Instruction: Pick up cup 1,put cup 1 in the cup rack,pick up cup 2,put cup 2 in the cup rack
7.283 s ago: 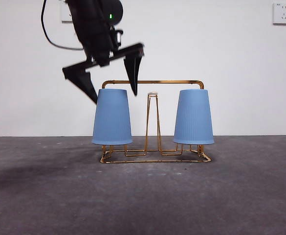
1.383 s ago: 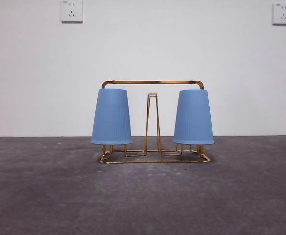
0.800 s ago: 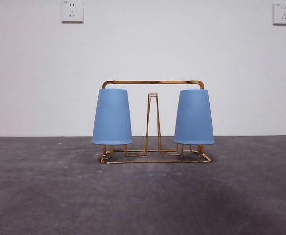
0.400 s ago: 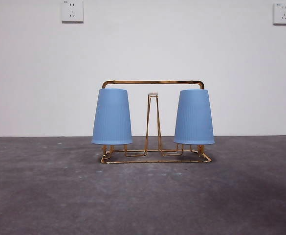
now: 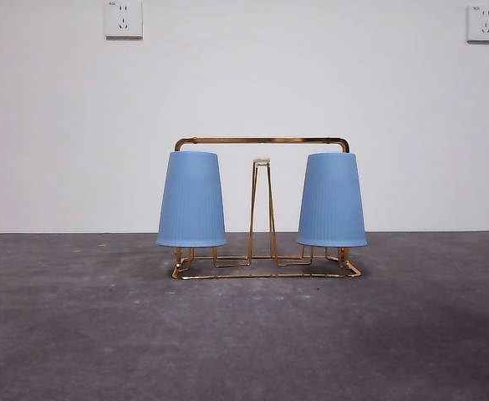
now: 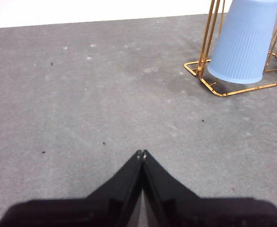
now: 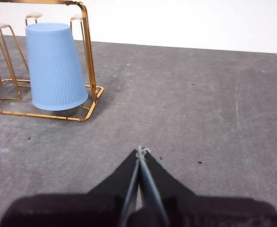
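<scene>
In the front view the gold wire cup rack (image 5: 261, 144) stands mid-table, and two blue ribbed cups sit upside down over its pegs. One cup (image 5: 191, 199) is on the rack's left side, the other cup (image 5: 332, 200) on its right. Between them a bare hairpin peg (image 5: 262, 209) rises. The left wrist view has the left cup (image 6: 242, 40) and part of the rack (image 6: 209, 40) well beyond my left gripper (image 6: 141, 153), which is shut and empty. From the right wrist, the right cup (image 7: 54, 67) on the rack (image 7: 84, 52) lies far from my shut, empty right gripper (image 7: 140, 150).
Grey table surface (image 5: 244, 334) stretches in front of and to both sides of the rack. A white wall with two sockets (image 5: 123, 18) (image 5: 484, 22) stands behind. Neither arm shows in the front view.
The arm that hung open above the left cup 6.4 s ago has left the front view. Over the last second nothing has moved.
</scene>
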